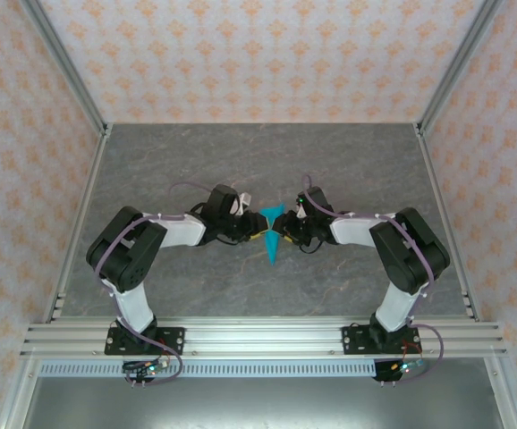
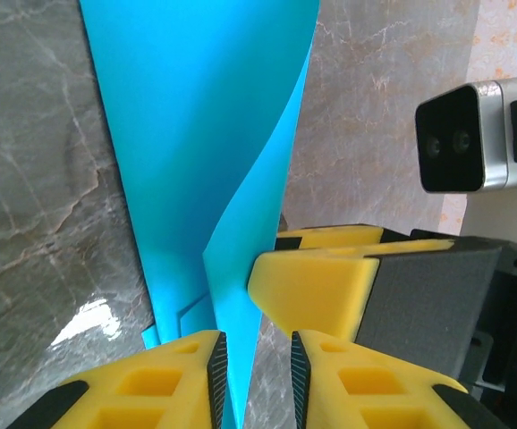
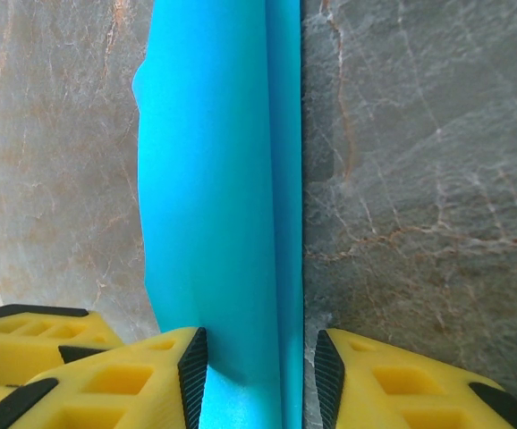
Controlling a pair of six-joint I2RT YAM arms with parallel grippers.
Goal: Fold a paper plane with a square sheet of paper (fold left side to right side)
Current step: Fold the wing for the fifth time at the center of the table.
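The paper plane (image 1: 272,239) on the table (image 1: 241,161) is already a narrow dart, with only a raised flap (image 2: 241,259) seemingly left to flatten; the left gripper (image 2: 257,350), at the plane's left, stands parted around that flap, and the right gripper (image 3: 260,347), opposite, straddles the plane, grip unclear.

The cyan-blue pointed paper plane (image 1: 272,239) lies mid-table on the grey marbled table (image 1: 241,161), its tip toward the near edge. The left gripper (image 1: 253,236) sits just left of it and the right gripper (image 1: 289,234) just right, each straddling paper.

Grey marbled table (image 1: 196,161) between patterned walls (image 1: 258,54).
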